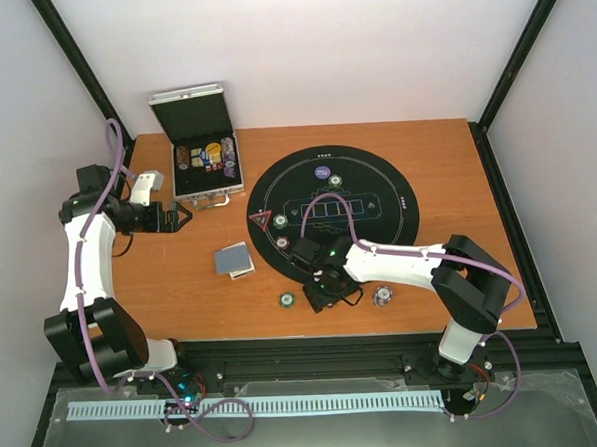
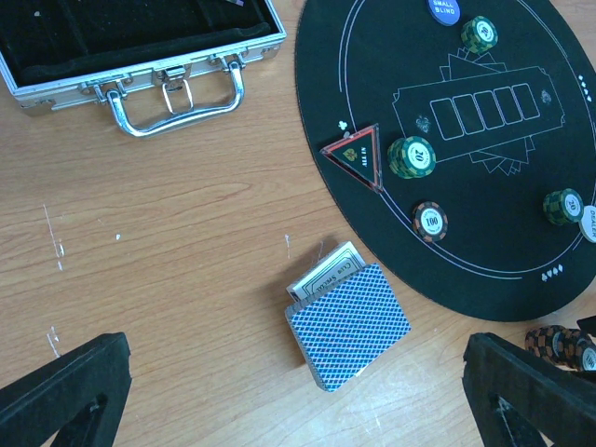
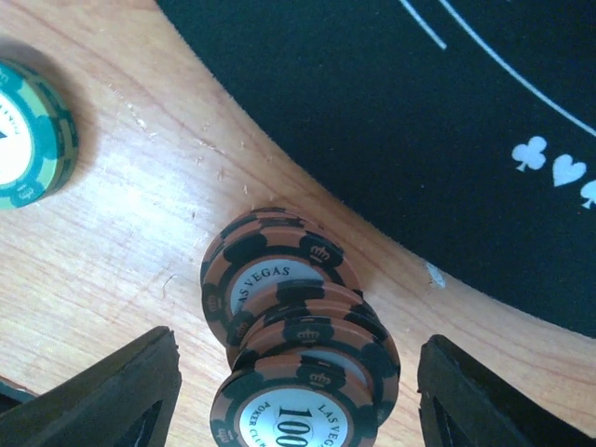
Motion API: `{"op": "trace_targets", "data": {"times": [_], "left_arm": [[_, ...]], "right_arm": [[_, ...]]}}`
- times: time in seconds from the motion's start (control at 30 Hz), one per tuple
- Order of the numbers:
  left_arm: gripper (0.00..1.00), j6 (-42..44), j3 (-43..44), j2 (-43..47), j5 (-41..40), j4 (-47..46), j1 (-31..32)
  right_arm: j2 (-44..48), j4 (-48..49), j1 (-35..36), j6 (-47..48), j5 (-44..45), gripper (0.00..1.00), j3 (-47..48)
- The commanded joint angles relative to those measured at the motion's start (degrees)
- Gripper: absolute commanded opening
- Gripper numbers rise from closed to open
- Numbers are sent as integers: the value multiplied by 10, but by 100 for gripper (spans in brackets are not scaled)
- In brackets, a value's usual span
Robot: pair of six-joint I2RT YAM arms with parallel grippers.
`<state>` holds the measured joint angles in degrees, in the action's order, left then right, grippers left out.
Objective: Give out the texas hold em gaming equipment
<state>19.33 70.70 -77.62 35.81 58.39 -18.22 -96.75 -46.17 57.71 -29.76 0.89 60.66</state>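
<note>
Orange-red chip stack (image 3: 291,358) stands on the table (image 1: 182,290) off the mat's (image 1: 286,184) 7 o'clock edge, straddled ungripped by the partly open right gripper (image 3: 298,405). Left gripper (image 1: 181,218) agape, empty. Several chips sit on the mat; cards (image 2: 349,326) undealt. Judged half done.

Blue-backed card deck (image 2: 349,326) on wooden table (image 2: 168,233) just left of black round mat (image 2: 372,56), red triangle marker (image 2: 354,155) on mat's left edge, green chip stack (image 2: 412,156) just beside it, silver case (image 2: 140,69) farther back
</note>
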Motion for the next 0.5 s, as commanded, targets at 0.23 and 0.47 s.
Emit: {"op": "trace_targets", "data": {"times": [0.23, 0.47], "left_arm": [[100, 11, 20, 9, 10, 9, -1], [100, 11, 19, 7, 10, 8, -1]], "right_arm": [[-10, 6, -12, 3, 9, 57, 5], [0, -8, -12, 5, 11, 43, 14]]}}
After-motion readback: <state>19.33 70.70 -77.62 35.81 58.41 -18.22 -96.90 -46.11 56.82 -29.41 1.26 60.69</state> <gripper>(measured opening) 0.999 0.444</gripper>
